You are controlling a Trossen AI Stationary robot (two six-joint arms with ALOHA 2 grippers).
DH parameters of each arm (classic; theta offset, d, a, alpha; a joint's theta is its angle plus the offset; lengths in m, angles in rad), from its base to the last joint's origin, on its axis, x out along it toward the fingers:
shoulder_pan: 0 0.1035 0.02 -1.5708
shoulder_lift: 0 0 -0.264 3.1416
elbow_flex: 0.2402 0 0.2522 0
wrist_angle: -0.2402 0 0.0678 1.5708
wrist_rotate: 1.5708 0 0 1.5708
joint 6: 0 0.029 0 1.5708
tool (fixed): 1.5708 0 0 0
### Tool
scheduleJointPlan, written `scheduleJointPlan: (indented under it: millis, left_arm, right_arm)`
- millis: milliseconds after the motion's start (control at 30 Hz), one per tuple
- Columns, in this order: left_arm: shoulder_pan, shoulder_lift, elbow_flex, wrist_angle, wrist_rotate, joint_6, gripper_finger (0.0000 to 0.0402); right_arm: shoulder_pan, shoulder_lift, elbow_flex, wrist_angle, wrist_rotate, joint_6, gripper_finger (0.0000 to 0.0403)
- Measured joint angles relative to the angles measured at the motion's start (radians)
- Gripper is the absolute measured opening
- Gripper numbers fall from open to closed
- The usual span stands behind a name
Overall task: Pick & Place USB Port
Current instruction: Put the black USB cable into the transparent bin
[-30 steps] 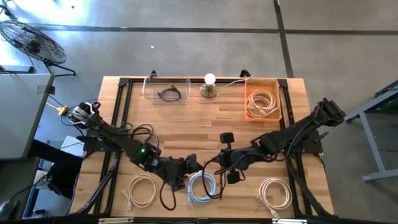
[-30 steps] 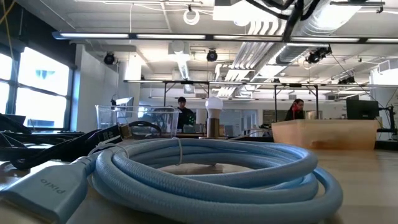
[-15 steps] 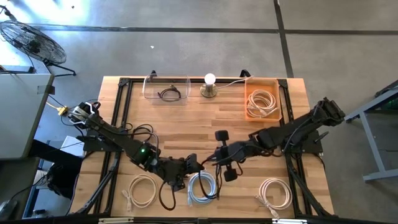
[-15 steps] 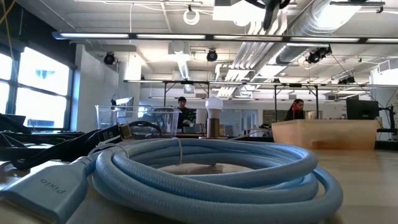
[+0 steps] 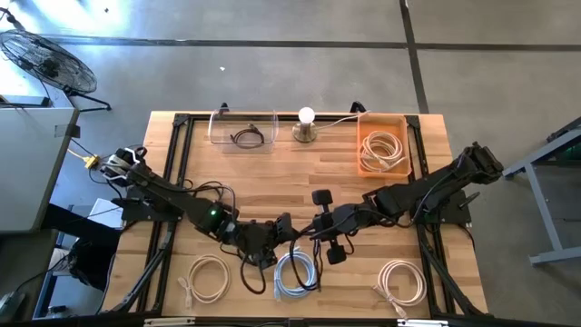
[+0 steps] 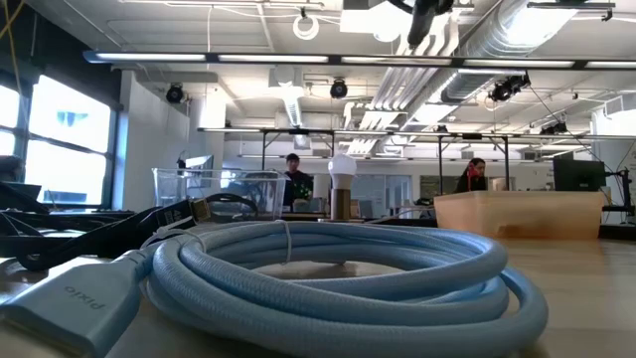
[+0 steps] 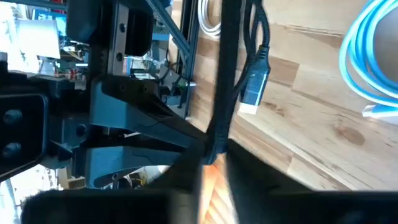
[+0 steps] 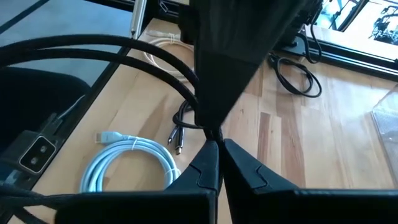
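A black USB cable (image 5: 247, 271) is strung between my two grippers, which meet near the table's middle front. My left gripper (image 5: 283, 231) comes from the left and is shut on the cable (image 7: 219, 74). My right gripper (image 5: 307, 232) comes from the right and is shut on it too (image 8: 186, 87). A metal-tipped plug (image 7: 252, 93) dangles on the cable beyond the left fingers. A coiled light blue cable (image 5: 295, 272) lies on the wood just in front of both grippers and fills the low view (image 6: 328, 278). My left gripper pinches a strand of the black cable (image 7: 214, 134) between its two fingers, slanting down from the table's left. The strand runs on straight past the fingertips. Slack cable (image 5: 245, 277) trails down toward the table's near edge. My right gripper pinches the black cable (image 8: 209, 132) between its two fingers, slanting down from the table's right. The cable is held above the wood. One strand (image 8: 124, 46) arcs away from the hold, and the plug ends (image 8: 178, 142) hang below it.
White cable coils lie at the front left (image 5: 209, 277) and front right (image 5: 400, 280). At the far edge stand a clear container with a black cable (image 5: 243, 133), a light bulb on a base (image 5: 307, 123) and an orange bin with a white cable (image 5: 382, 150).
The two grippers have drawn closer together over the table's middle front, and my right wrist has tipped a little. The black cable's slack loop still hangs over the light blue coil.
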Motion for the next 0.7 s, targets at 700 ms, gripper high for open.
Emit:
scheduleJointPlan:
  millis: [700]
  left_arm:
    - [-0.003,0.001,0.0,-0.064,-0.087,-0.072,0.0004]
  right_arm:
    - [0.029,0.0,0.0,0.005,0.293,-0.02,0.0157]
